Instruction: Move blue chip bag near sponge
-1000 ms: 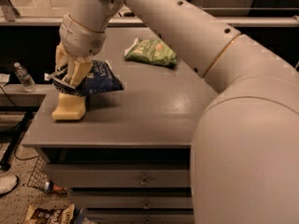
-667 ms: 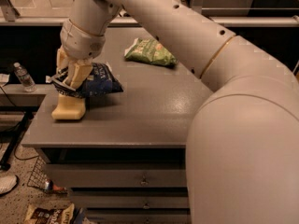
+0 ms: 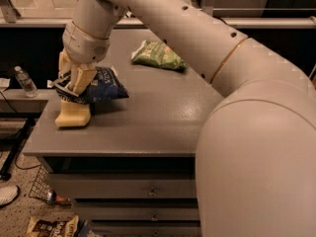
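Note:
The blue chip bag [image 3: 104,86], dark navy with white lettering, lies at the left of the grey table [image 3: 148,117]. Its left end hangs over the pale yellow sponge [image 3: 73,115], which sits near the table's front left corner. My gripper [image 3: 75,83] comes down from above at the bag's left end. Its yellowish fingers [image 3: 82,78] are opening at the bag's crumpled edge, right above the sponge.
A green chip bag [image 3: 159,56] lies at the back middle of the table. A water bottle [image 3: 24,81] stands on a low ledge to the left. My large arm [image 3: 256,132] fills the right side. Drawers sit below the table and snack bags [image 3: 52,227] lie on the floor.
The gripper, the bag and the sponge stay almost where they were. The near part of my arm has shifted slightly in view.

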`<state>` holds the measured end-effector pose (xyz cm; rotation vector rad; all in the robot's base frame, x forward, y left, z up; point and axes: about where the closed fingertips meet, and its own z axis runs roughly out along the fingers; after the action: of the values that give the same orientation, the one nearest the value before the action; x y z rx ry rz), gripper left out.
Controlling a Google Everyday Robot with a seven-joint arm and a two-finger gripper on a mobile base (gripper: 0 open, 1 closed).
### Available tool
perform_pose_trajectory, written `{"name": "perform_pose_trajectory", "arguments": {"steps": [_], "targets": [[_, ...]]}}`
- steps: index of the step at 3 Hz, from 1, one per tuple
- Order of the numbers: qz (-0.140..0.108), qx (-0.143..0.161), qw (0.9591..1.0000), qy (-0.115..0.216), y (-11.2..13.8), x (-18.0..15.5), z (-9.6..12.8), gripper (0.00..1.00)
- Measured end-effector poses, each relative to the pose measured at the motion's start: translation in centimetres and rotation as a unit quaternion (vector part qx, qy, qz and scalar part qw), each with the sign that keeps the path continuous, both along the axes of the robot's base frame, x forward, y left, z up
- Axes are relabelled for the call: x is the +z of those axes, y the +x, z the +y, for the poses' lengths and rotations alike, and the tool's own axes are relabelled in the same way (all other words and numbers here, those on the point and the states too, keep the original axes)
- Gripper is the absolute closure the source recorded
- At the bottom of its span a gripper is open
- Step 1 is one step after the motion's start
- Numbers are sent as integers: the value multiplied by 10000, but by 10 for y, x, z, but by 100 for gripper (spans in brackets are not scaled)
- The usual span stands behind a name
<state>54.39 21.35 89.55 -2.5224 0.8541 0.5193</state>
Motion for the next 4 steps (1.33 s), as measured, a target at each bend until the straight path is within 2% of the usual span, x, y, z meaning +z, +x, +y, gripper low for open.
{"name": "perform_pose_trajectory", "arguments": {"steps": [2,3,4], "targets": [[-3,3,10000,27,0,-2,5,5],[-3,5,10000,34,0,-3,6,0],[-4,10,10000,33,0,-3,7,0]]}}
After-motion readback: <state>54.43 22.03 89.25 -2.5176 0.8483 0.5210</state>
